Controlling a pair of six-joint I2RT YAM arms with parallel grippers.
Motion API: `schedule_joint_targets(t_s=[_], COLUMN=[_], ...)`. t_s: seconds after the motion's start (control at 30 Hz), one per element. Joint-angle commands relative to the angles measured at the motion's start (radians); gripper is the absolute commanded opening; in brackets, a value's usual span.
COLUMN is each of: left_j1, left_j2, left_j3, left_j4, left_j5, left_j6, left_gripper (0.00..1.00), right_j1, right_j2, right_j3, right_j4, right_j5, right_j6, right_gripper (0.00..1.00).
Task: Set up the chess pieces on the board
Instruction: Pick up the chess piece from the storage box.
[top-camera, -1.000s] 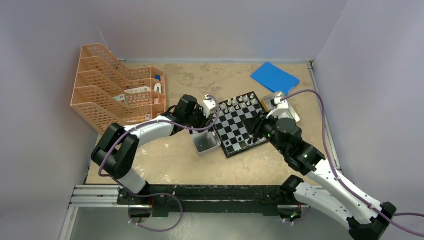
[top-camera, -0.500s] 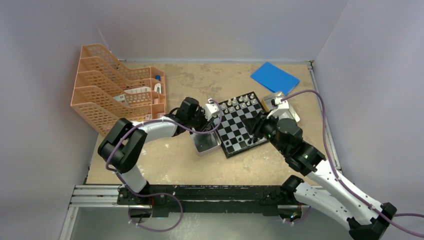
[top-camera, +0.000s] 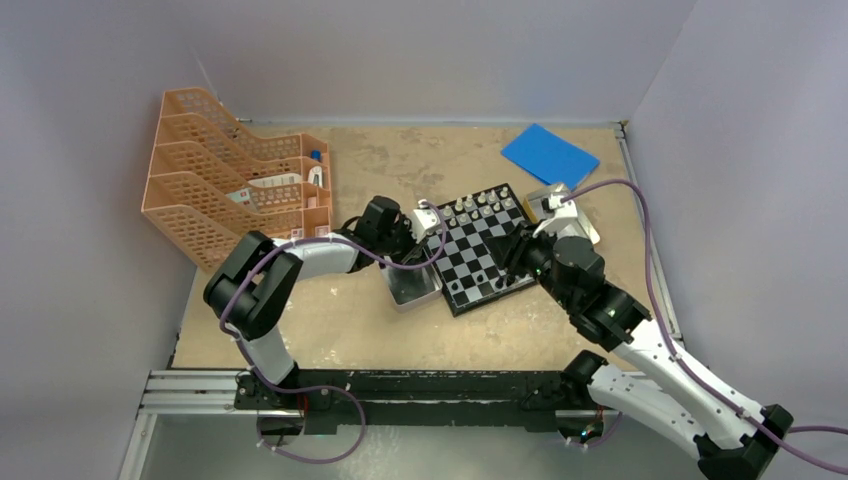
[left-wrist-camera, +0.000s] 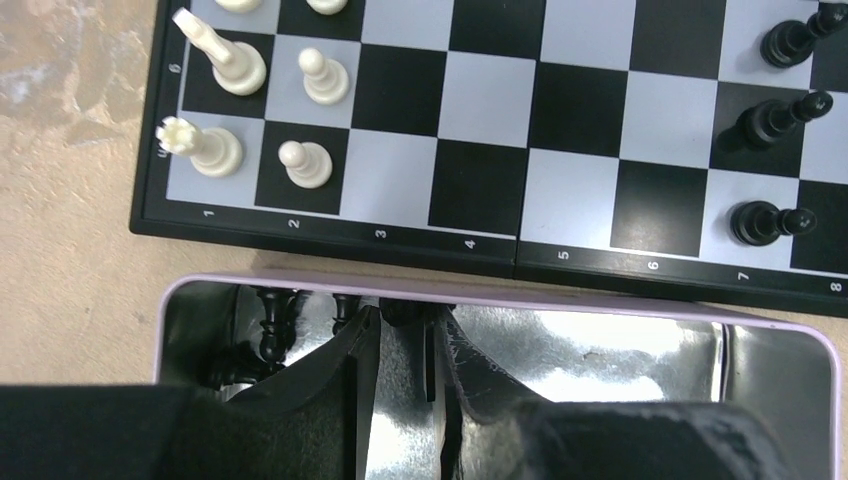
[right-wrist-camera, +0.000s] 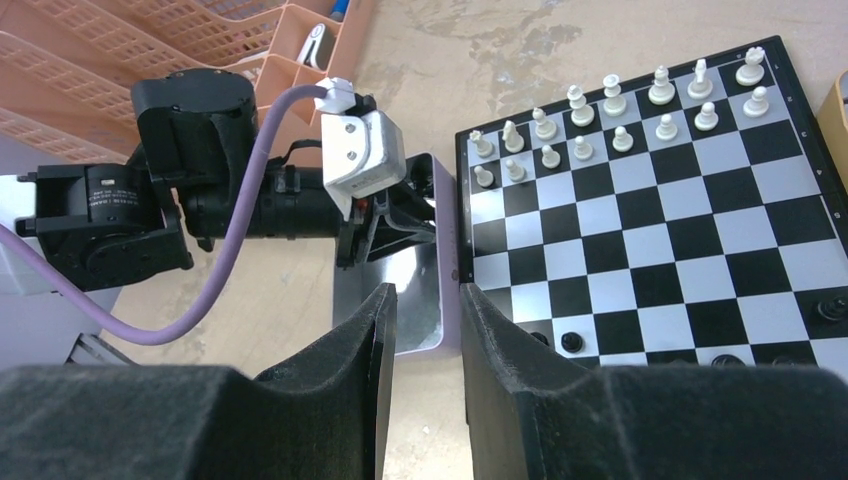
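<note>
Left wrist: left pincer (left-wrist-camera: 403, 318) inside tin (left-wrist-camera: 600, 302) beside board (left-wrist-camera: 590, 110), jaws narrow, grip unclear. Right pincer (right-wrist-camera: 428, 300) slightly parted, empty, high over board. Board right of tabletop (top-camera: 340, 325) centre, about midway between near and far edges.

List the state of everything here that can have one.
board: open flat, partly set.
white pieces: upright in two rows at one end.
tin: open, no lid on it.
black pieces: a few upright at the opposite end, others in the tin.
left gripper: fingers narrowly apart inside the tin; grip cannot be told.
right gripper: fingers open, empty, over the board.
</note>
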Motion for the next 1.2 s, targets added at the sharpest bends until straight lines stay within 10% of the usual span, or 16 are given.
schedule_joint_targets(t_s=[0.0, 0.87, 1.17], left_j1=[0.007, 0.006, 0.005], left_j2=[-0.001, -0.18, -0.328], left_j3=[0.023, 0.048, 0.075], left_j4=[0.079, -0.099, -0.246], left_j5=[-0.002, -0.073, 0.056], left_j6=[0.014, -0.139, -0.25], left_gripper=[0.22, 0.0, 0.0], right_j1=[0.005, 0.005, 0.005], right_j2=[0.008, 0.039, 0.004], right_j3=[0.005, -0.02, -0.016], right_j4=[0.04, 0.067, 0.02], right_j5=[0.001, -0.027, -0.044], right_j6=[-0.022, 0.004, 0.044], right_gripper=[0.33, 0.34, 0.63])
